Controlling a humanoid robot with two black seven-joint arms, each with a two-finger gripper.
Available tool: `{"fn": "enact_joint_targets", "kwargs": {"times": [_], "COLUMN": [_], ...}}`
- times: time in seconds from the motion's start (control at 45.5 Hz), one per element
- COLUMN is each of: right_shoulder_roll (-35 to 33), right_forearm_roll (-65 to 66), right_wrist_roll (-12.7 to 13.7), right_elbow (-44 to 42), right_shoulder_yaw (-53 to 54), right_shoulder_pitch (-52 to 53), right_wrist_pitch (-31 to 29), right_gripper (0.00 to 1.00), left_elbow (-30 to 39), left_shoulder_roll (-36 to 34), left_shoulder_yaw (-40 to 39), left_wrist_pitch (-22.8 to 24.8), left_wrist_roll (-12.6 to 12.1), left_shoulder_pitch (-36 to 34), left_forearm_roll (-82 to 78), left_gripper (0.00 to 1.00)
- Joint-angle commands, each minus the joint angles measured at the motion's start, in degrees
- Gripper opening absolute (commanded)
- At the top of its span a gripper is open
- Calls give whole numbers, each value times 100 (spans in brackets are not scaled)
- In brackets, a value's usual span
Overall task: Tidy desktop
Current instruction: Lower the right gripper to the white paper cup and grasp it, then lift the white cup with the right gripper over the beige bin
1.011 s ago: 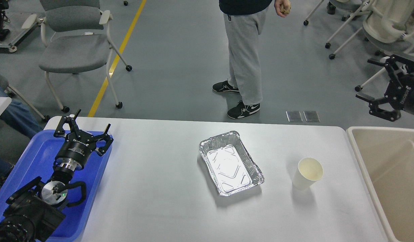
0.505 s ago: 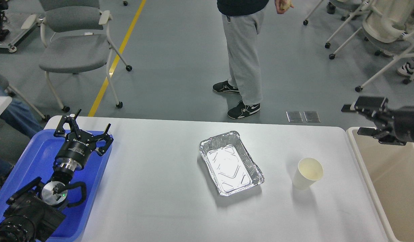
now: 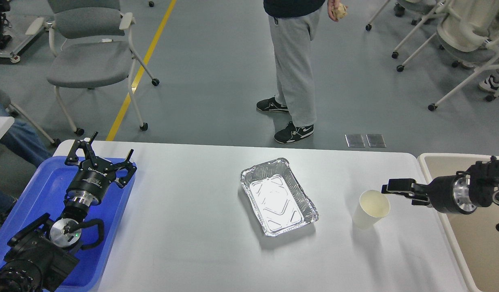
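White desktop: right end effector, grip unclear, tilted downward, higher than paper cup and to its right.

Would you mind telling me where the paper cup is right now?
In the head view, the paper cup stands on the right part of the desktop, between the foil tray and the beige bin, with the right gripper higher up and to its right.

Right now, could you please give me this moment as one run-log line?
task: tidy desktop | left gripper: open over blue tray | right gripper: higher than paper cup and to its right, not touching | foil tray: untouched
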State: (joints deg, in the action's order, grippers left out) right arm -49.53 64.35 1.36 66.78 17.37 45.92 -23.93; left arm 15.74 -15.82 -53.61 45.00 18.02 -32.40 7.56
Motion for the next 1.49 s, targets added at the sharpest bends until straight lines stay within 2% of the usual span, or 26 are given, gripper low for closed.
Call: {"fn": "enact_joint_targets", "kwargs": {"times": [0.0, 0.418, 0.527, 0.703, 0.813, 0.879, 0.901, 0.945, 1.011, 1.275, 1.473], "right_shoulder_roll": [584, 1138, 1147, 1121, 1094, 1094, 1086, 1086, 1068, 734, 155], "right_forearm_roll": [341, 482, 482, 482, 482, 482, 482, 482, 482, 473, 289], "right_wrist_roll": [-13, -83, -198, -215, -215, -207, -207, -207, -207, -207, -250], "right_elbow": [-411, -877, -886, -912, -912, -912, -912, -912, -912, -868, -438], "right_shoulder_yaw": [-155, -146, -155, -164, -164, -164, -164, -172, -172, -278, -164], "right_shoulder_pitch": [-285, -478, -505, -531, -540, -549, -549, -557, -575, -584, -470], "right_wrist_pitch": [441, 626, 766, 934, 943, 978, 995, 1057, 1083, 1118, 987], "right_gripper": [100, 100, 96, 67, 42, 36, 30, 12, 0, 0, 0], "left_elbow": [0, 0, 0, 0, 0, 0, 0, 0, 0, 0, 0], "left_shoulder_roll": [0, 0, 0, 0, 0, 0, 0, 0, 0, 0, 0], "left_shoulder_yaw": [-1, -1, -1, -1, -1, -1, -1, -1, -1, -1, -1], "left_wrist_pitch": [0, 0, 0, 0, 0, 0, 0, 0, 0, 0, 0], "left_wrist_roll": [0, 0, 0, 0, 0, 0, 0, 0, 0, 0, 0], "left_shoulder_pitch": [-3, -3, -3, -3, -3, -3, -3, -3, -3, -3, -3], "left_forearm_roll": [0, 0, 0, 0, 0, 0, 0, 0, 0, 0, 0], "left_gripper": [100, 100, 100, 100, 100, 100, 100, 100, 100, 100, 100]}}
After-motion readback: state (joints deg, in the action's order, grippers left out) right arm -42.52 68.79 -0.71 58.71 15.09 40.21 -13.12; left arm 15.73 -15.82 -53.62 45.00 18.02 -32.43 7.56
